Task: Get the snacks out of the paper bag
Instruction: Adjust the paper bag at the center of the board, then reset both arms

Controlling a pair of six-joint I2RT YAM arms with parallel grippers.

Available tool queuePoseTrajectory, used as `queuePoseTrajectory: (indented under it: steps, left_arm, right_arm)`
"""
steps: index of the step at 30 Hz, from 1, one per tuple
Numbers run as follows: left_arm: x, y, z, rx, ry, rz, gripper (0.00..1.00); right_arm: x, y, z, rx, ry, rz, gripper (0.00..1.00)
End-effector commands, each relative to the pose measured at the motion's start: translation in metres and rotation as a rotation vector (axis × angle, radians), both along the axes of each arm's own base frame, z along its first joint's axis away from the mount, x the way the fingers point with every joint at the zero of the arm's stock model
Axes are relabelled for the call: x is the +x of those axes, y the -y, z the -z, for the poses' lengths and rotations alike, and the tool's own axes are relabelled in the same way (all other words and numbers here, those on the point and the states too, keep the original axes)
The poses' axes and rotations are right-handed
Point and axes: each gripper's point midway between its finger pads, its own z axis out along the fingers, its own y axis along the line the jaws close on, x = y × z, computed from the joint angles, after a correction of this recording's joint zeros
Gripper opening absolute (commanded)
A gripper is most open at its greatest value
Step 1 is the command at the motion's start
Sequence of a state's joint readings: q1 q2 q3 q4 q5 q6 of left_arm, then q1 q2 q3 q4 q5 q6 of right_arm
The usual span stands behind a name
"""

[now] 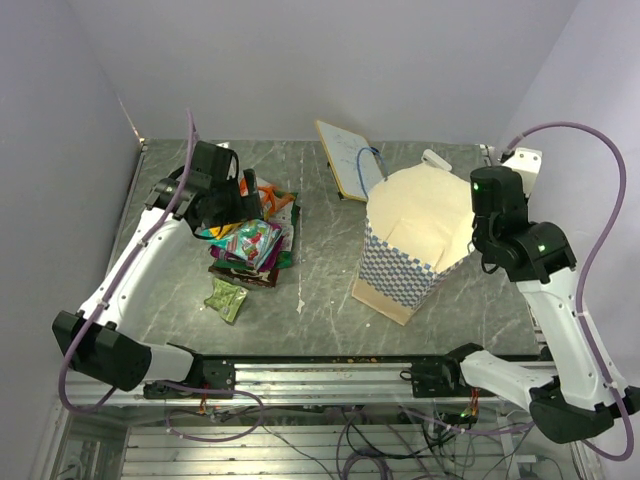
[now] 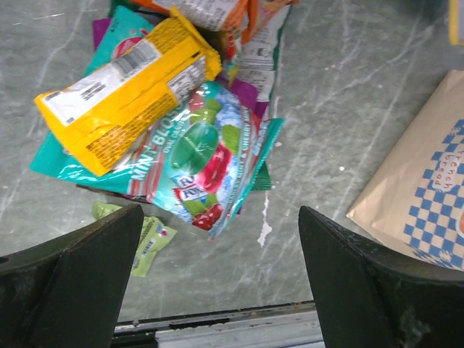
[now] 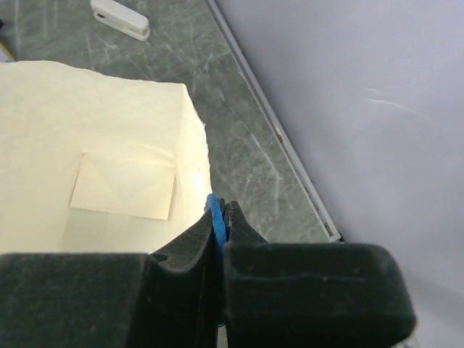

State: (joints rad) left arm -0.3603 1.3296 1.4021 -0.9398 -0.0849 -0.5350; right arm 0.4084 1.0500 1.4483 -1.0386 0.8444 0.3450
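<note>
On the left side of the bench (image 1: 320, 290), hovers above the heaped snacks (image 1: 248, 245) with left jaws spread wide, gripping nothing. Over on the right, pinches the blue cord handle (image 3: 214, 221) of the paper bag (image 1: 420, 240) between closed right jaws, cream inside showing, well apart from the pile.

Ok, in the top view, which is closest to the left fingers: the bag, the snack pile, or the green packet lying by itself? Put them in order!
1. Snack pile: right under the open left fingers.
2. Green packet: alone, just past the pile, toward the arm bases.
3. Bag: across the table, on the right side.
</note>
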Motion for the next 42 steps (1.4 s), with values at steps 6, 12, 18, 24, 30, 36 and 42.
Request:
queuePoseTrajectory:
  steps: [6,12,18,24,30,36,42]
  left_arm:
    - [0.017,0.042,-0.051,-0.262,0.098,0.046,0.97]
    - [0.027,0.056,-0.081,-0.348,0.143,0.056,0.97]
    - [0.031,0.051,-0.143,-0.391,0.311,0.040,0.97]
    - [0.022,0.032,-0.219,-0.383,0.539,0.032,0.98]
    - [-0.010,-0.005,-0.281,-0.336,0.732,-0.043,1.00]
    - [-0.054,-0.054,-0.309,-0.266,0.871,-0.174,1.00]
    - [-0.075,-0.082,-0.311,-0.197,0.900,-0.257,0.99]
  right_arm:
    - [-0.015,-0.002,-0.005,0.048,0.056,-0.068,0.01]
    - [-0.018,-0.013,-0.008,0.166,0.090,-0.076,0.19]
    - [-0.029,-0.013,-0.050,0.230,0.227,-0.119,0.77]
    - [-0.041,-0.031,-0.124,0.326,0.468,-0.297,1.00]
    - [-0.054,-0.070,-0.200,0.367,0.646,-0.590,1.00]
    - [-0.039,-0.066,-0.210,0.459,0.623,-0.479,1.00]
    - [-0.032,-0.075,-0.199,0.478,0.602,-0.503,1.00]
